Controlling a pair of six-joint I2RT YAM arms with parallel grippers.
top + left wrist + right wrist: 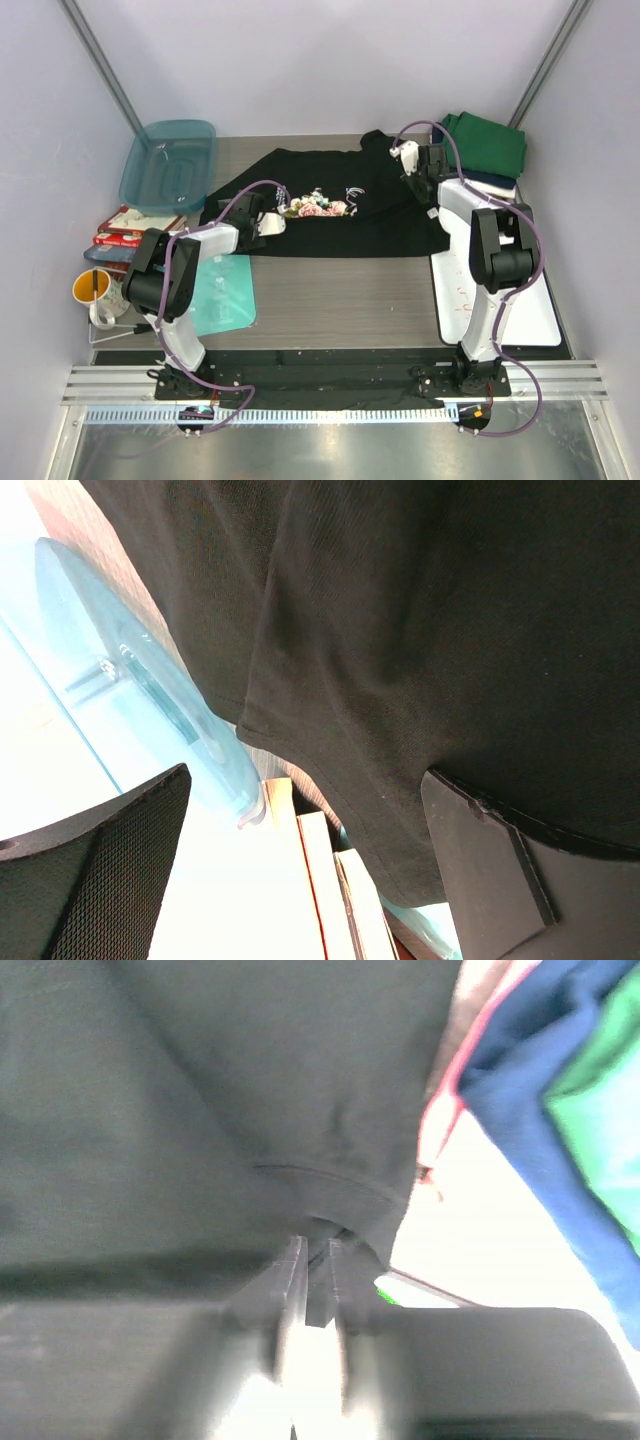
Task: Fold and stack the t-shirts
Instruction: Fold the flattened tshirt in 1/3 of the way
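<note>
The black t-shirt (330, 215) with a floral print lies spread across the middle of the table. My left gripper (270, 208) hovers over its left part. In the left wrist view it (300, 880) is open, with the shirt's hem (380, 730) hanging between the wide-apart fingers. My right gripper (408, 155) is at the shirt's far right corner. In the right wrist view it (315, 1260) is slightly open, releasing a fold of black cloth (250, 1110). Folded green (487, 145) and navy (497, 182) tees are stacked at the back right, also seen beside my right gripper (530, 1110).
A teal plastic tub (170, 160) stands at the back left, with books (125, 228) and a yellow mug (90, 288) in front of it. A teal flat mat (228, 290) lies by the left arm. A white board (510, 300) lies at the right.
</note>
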